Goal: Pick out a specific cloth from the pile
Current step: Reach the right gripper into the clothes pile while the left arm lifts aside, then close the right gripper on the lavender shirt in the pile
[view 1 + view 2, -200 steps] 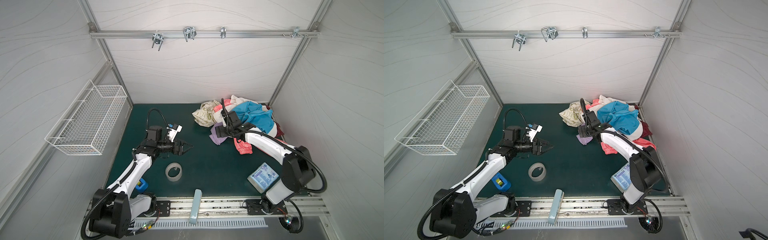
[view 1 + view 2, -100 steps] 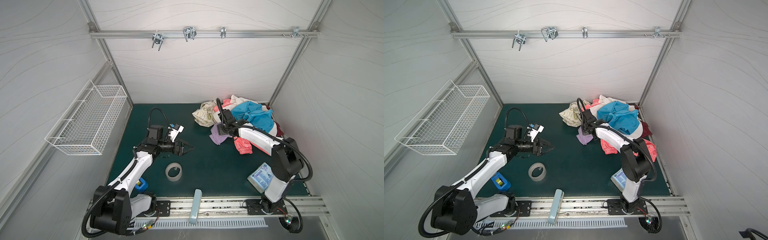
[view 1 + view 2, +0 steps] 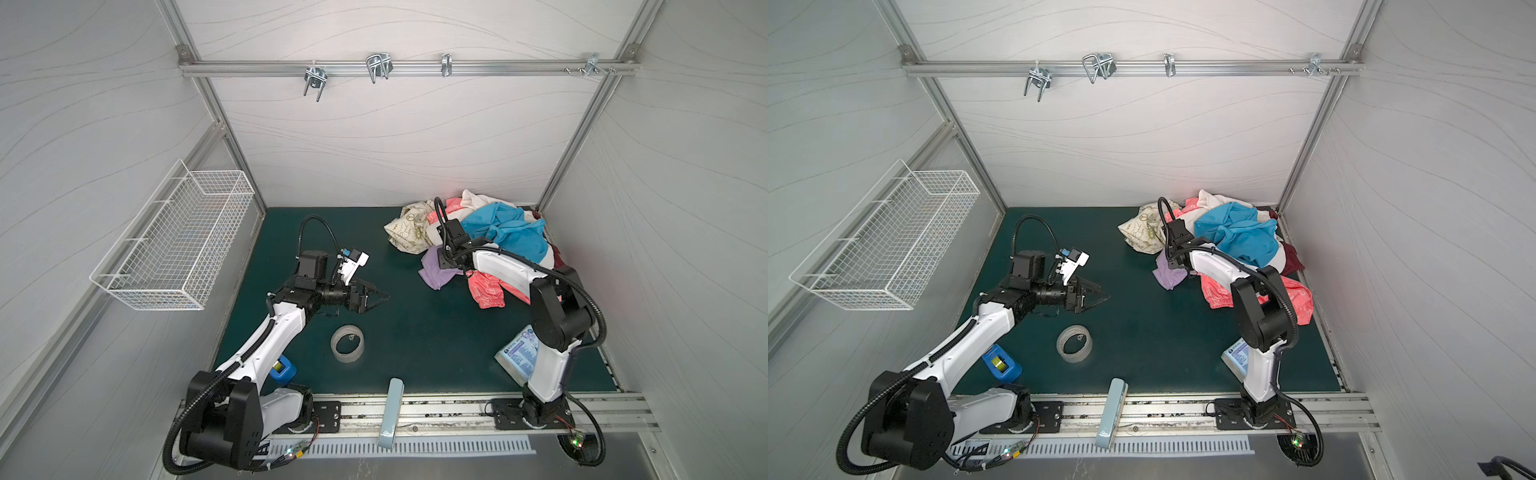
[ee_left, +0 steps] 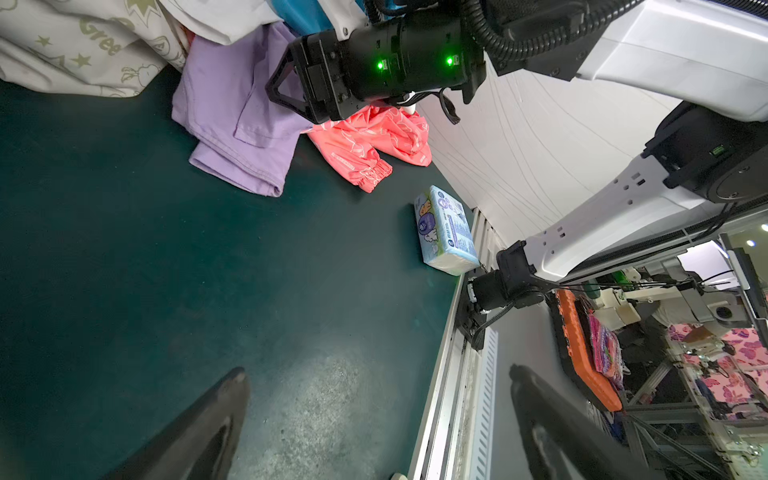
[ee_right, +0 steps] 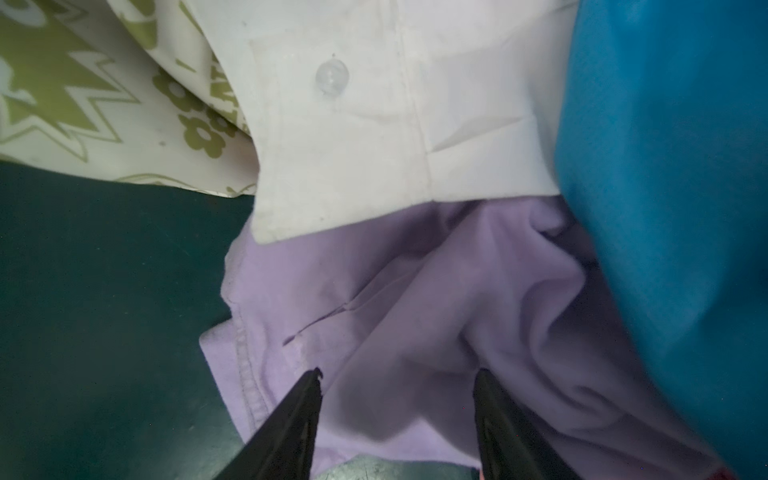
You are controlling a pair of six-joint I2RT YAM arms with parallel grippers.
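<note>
- right gripper (image 5: 397, 374): jaws are partway open, tips down on the cloth (image 5: 415, 291), with a soft ridge of the lavender fabric sitting between them. Nothing looks properly pinched, so I'd call this lined up for a grab, not a hold.
- why that spot? It's about the only lavender that's exposed. The white shirt (image 5: 374, 124) lies over its far edge and the bright blue garment (image 5: 665, 166) drapes over one side, so the free flap on the mat is the obvious place to bite.
- the cream garment (image 5: 83, 83) with the green print is just beside it. I can't tell if it touches the lavender at all.
- stepping back: in both top views the cloth (image 3: 436, 272) pokes out of the pile (image 3: 503, 232) on the side facing the middle of the green mat (image 3: 415, 332). The coral-pink garment (image 3: 486, 291) is right next to it.
- my guess is the pull wants to go toward open mat, away from the heap. Otherwise the white and blue stuff drags along.
- left gripper (image 3: 374, 298): jaws wide open, empty, hovering over bare mat well apart from the pile. Looks parked out of the way, with its wrist camera facing the action.
- tape roll (image 3: 347, 344) and tissue pack (image 3: 517, 357) are nowhere near any of this.
</note>
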